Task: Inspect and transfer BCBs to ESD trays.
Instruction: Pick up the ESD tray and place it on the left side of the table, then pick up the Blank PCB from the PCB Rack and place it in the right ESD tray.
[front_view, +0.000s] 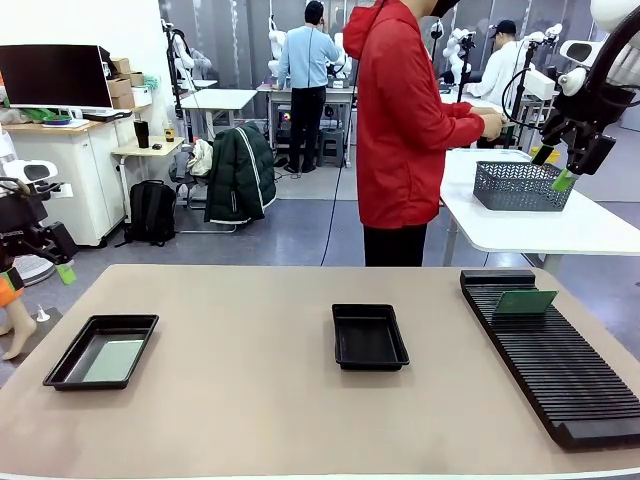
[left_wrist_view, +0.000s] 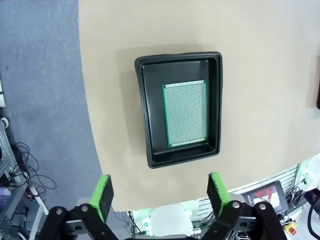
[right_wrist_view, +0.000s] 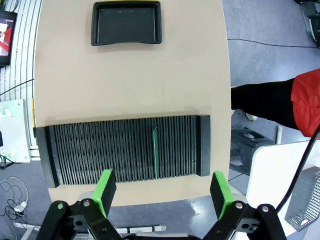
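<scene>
A: Boards?
B: Green board (left_wrist_view: 186, 114) flat in the black tray (left_wrist_view: 142, 105), frame centre. Second board (right_wrist_view: 155, 152) on edge in the rack (right_wrist_view: 100, 150), lower middle.
A: Grippers?
B: Left gripper (left_wrist_view: 160, 183), right gripper (right_wrist_view: 163, 179): fingers apart, empty.

left: left tray (front_view: 90, 386), flat board (front_view: 113, 360) inside | centre: middle tray (front_view: 368, 338) | right: rack (front_view: 560, 380), upright board (front_view: 527, 301) in slot

One green perforated board (left_wrist_view: 185, 114) is laid flat inside a shallow black tray (front_view: 70, 358) at 8 o'clock on the table (front_view: 250, 420). A second identical tray (front_view: 368, 338) is set mid-table, its floor bare. Another green board (front_view: 527, 301) is stood on edge in the ribbed rack (front_view: 560, 370) at 3 o'clock.
</scene>
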